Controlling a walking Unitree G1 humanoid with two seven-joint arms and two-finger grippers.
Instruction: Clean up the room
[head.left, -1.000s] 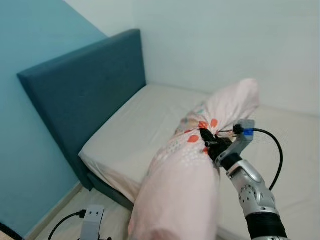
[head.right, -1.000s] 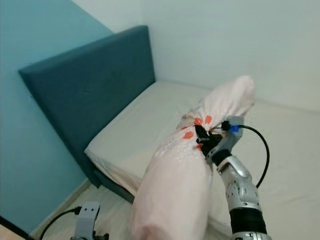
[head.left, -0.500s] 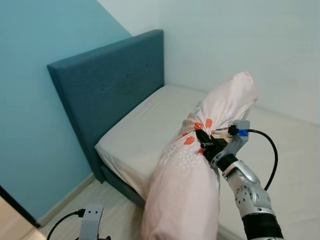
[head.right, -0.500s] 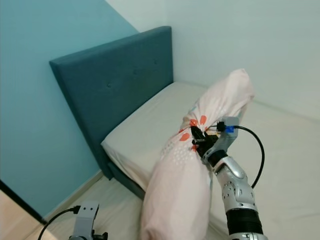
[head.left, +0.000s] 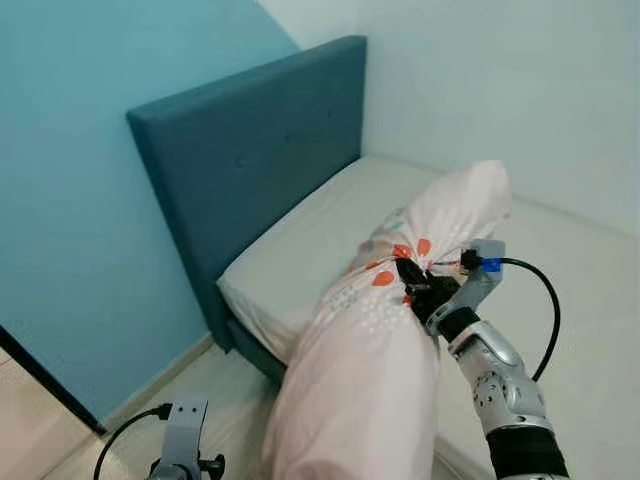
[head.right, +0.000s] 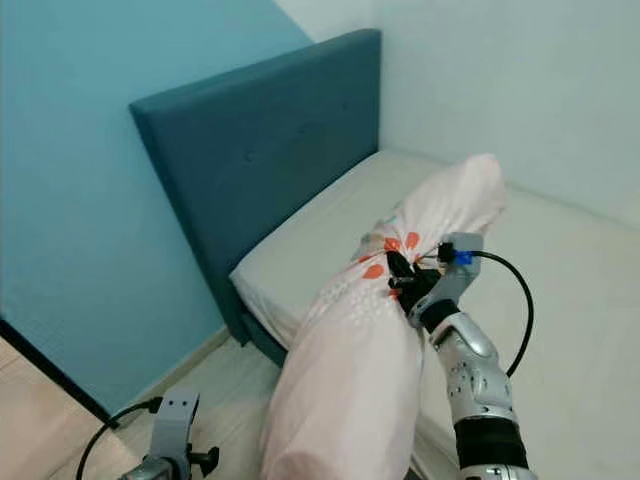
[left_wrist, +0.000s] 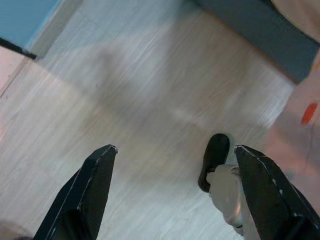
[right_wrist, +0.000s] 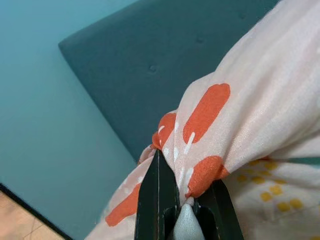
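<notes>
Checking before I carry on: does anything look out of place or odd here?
Only the long pink bolster pillow with orange spots: it hangs off the bare cream mattress toward the floor, pinched mid-length in the right gripper. Nothing looks spilled or damaged.

A pale pink pillow (head.left: 385, 340) is seen, printed with orange-red blotches and small yellow dots. The headboard (head.left: 250, 170) is upholstered in dark teal, the wall (head.left: 70, 200) painted bright turquoise, and the mattress (head.left: 330, 225) covered in cream.
</notes>
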